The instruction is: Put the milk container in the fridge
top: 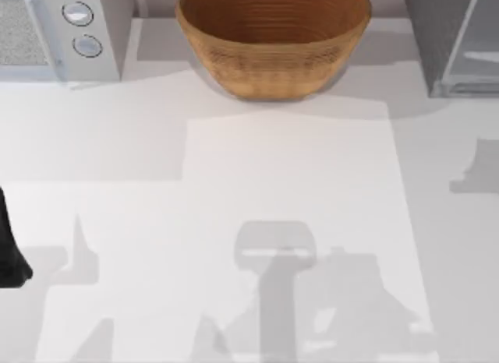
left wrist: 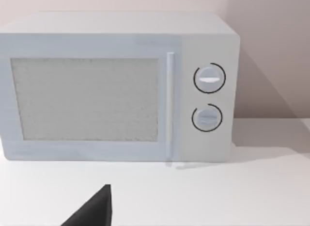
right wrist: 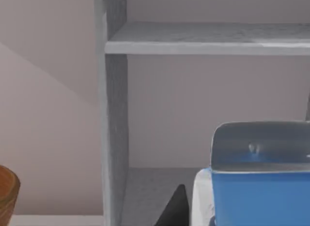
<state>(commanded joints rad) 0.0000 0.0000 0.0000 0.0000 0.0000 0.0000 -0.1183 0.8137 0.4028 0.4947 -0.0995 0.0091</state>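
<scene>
At this moment the task stood, by our judgement, in its closing stage: the right wrist view showed the milk container (right wrist: 259, 197), blue-sided with a pale top, held up close before the open fridge (right wrist: 112, 114), facing the lower compartment beneath the fridge shelf (right wrist: 208, 39). A dark finger of the right gripper (right wrist: 193, 211) lay against the carton's side, so we read the fingers as clamped on it, although the second finger was hidden. We could not tell whether the carton had crossed the threshold; setting it down on the compartment floor and releasing it remained. The compartment held nothing we could see. In the top view the fridge stood at 2 o'clock, the woven basket (top: 273, 44) at 12 o'clock with nothing visible inside, and the microwave (top: 47, 32) at 10 o'clock, door closed. Our left gripper (left wrist: 92, 211) idled facing the microwave; whether its fingers were apart we could not tell.
</scene>
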